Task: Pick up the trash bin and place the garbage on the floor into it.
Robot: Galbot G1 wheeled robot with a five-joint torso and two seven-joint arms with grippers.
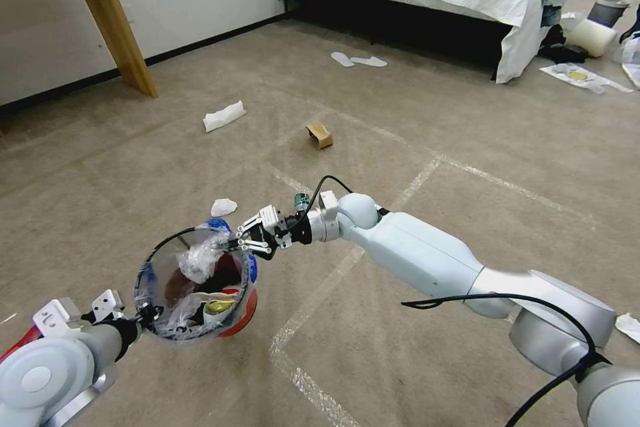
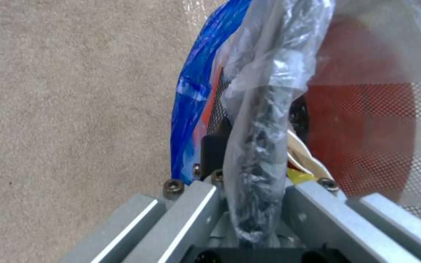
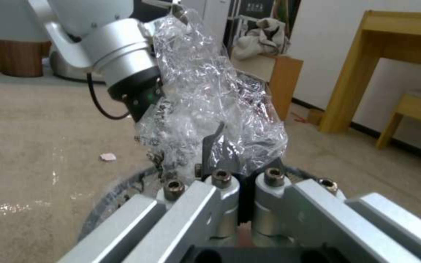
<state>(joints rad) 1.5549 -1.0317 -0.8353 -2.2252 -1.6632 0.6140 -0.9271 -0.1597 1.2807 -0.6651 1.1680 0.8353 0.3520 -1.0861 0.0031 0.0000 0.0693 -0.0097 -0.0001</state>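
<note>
1. Head view: left gripper [image 1: 143, 312] clamps the rim of the trash bin [image 1: 195, 287], held above the floor [image 1: 413, 120]. Right gripper [image 1: 235, 241] pinches clear plastic [image 1: 199, 257] over the bin mouth. Brown carton [image 1: 319, 134] and white tissue [image 1: 224, 115] lie on the carpet.
2. Left wrist view: fingers [image 2: 191, 208] closed on liner-wrapped rim.
3. Right wrist view: fingertips [image 3: 230, 146] closed narrow on the plastic.
</note>
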